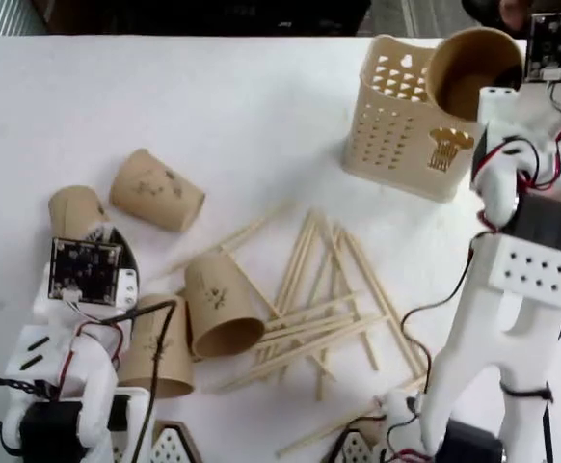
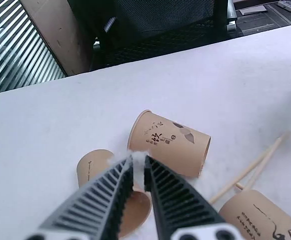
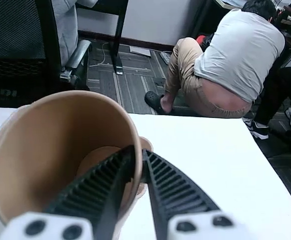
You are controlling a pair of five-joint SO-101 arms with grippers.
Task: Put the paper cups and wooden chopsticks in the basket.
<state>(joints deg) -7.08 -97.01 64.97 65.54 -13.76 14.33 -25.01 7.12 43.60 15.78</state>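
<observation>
On the left, the left claw (image 2: 138, 162) is closed on nothing, above the small cup (image 2: 93, 167), which lies on its side on the bench (image 1: 261, 106). A one-wall pinch could crease the paper or let the cup swing out on lifting. The printed cup (image 1: 157, 190) lies just beside it and could roll if nudged. Two more cups (image 1: 221, 304) rest on their sides against the scattered chopsticks (image 1: 324, 309), which lie flat and crossed, so a grab could drag several at once. To the right, the right claw (image 3: 138, 155) grips the held cup (image 3: 50, 145) by its wall, one finger inside, over the right edge of the basket (image 1: 396, 125). If released there, it may catch the rim and tip outside.
</observation>
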